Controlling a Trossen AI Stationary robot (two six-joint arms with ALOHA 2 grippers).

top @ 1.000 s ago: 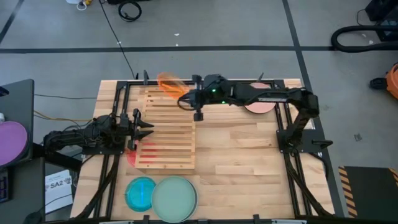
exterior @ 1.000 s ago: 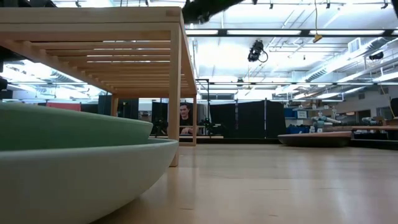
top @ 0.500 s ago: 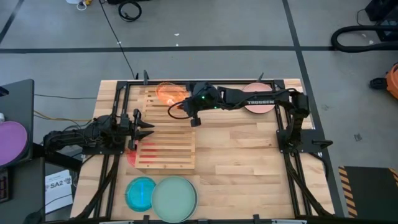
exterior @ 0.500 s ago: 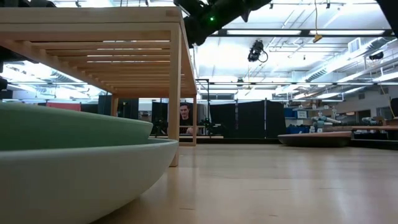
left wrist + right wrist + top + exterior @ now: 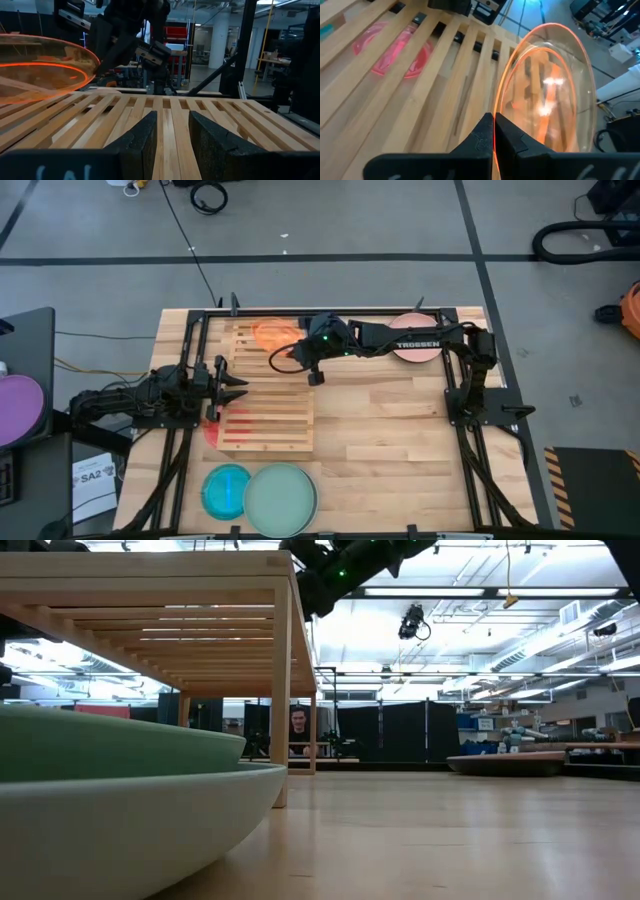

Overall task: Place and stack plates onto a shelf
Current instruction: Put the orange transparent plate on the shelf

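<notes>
The shelf (image 5: pixel 268 387) sits left of centre in the high view. My right gripper (image 5: pixel 300 340) has come down to its upper end, fingers clamped on the orange plate (image 5: pixel 271 333), nearly placed. Left gripper (image 5: pixel 232 388) waits, fingers apart.

6 plates: 1 orange (image 5: pixel 272 333), 1 red (image 5: pixel 214 427), 1 blue (image 5: pixel 226 489), 1 mint-green (image 5: pixel 280 498), 1 paler under it, 1 pinkish (image 5: pixel 415 347); 1 shelf (image 5: pixel 268 405)

- a robotics lab or workshop hall, not a home
- grey concrete floor (image 5: pixel 400 220) crossed by dark tape lines, loose cables (image 5: pixel 208 195) lying on it
- high ceiling with strip lights (image 5: pixel 440 590), black partition screens (image 5: pixel 400 735) behind
- a person (image 5: pixel 298 732) sits at a far workbench
</notes>
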